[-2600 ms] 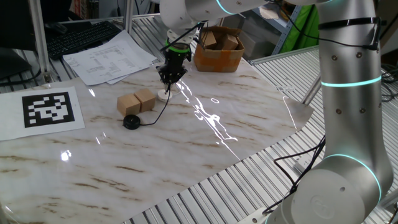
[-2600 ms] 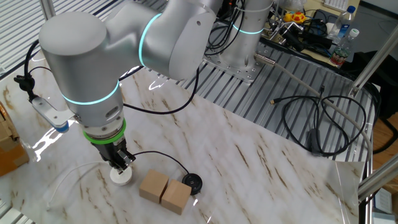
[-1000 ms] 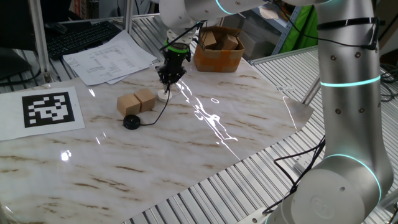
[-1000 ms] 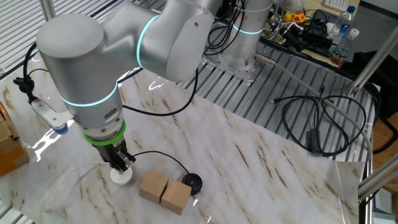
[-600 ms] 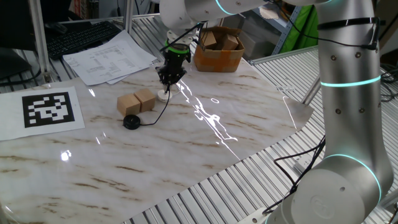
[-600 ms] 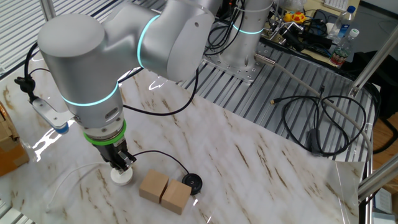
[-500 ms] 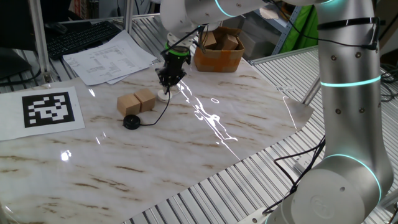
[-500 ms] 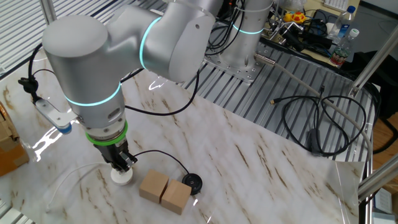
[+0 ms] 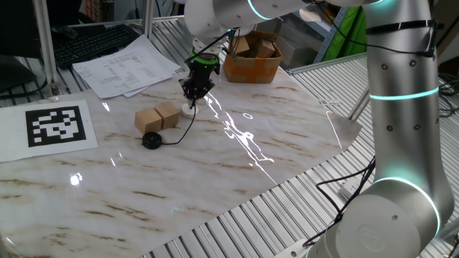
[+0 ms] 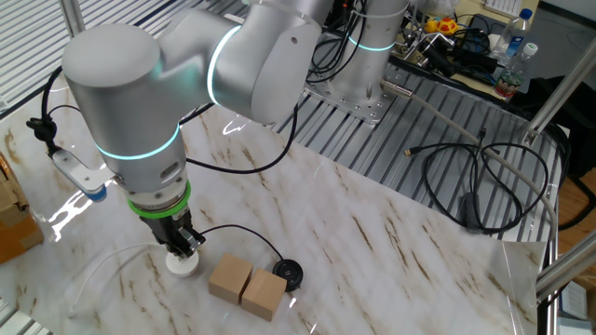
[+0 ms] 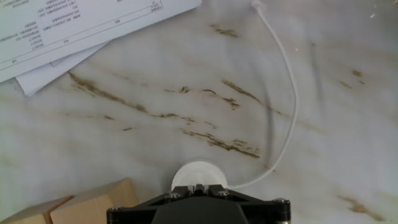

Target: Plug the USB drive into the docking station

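Note:
The docking station is a small white disc (image 9: 188, 110) on the marble table, also in the other fixed view (image 10: 182, 264) and the hand view (image 11: 198, 172). My gripper (image 9: 193, 95) stands upright right over it (image 10: 182, 246), fingers close together on the USB drive, a tiny dark plug seen between them (image 11: 198, 187). Its thin black cable (image 10: 244, 234) runs to the flat black puck (image 9: 151, 140), which lies beside the wooden cubes (image 10: 288, 274). Whether the plug touches the disc is hidden by the fingers.
Two tan wooden cubes (image 9: 158, 117) lie just left of the disc (image 10: 247, 285). A cardboard box with more cubes (image 9: 251, 59) stands behind. Papers (image 9: 122, 68) and a marker sheet (image 9: 56, 125) lie to the left. A white cable (image 11: 290, 93) curves away from the disc.
The arm above the gripper has shifted slightly. The gripper stays over the white disc, still shut on the plug.

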Robot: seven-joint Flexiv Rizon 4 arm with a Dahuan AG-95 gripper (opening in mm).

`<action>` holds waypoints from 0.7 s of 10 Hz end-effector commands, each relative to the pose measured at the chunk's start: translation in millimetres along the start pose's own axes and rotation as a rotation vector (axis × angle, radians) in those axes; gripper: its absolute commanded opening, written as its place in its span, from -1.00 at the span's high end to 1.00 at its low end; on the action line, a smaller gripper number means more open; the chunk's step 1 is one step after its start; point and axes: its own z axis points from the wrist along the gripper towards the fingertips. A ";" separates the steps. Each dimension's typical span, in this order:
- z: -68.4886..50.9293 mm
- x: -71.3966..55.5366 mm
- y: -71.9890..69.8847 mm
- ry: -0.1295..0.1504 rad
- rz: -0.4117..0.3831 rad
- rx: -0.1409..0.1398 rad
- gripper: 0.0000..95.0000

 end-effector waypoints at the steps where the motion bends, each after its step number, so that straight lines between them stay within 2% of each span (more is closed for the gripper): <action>1: 5.3 1.3 0.8 0.000 0.030 0.002 1.00; 3: 3.3 1.0 3.1 -0.003 0.056 0.011 0.20; 4: 3.9 1.3 4.6 -0.001 0.060 0.011 0.20; 6: 4.2 1.8 6.9 -0.001 0.065 0.013 -0.60; 7: 1.0 1.7 7.7 0.006 0.065 0.014 -0.60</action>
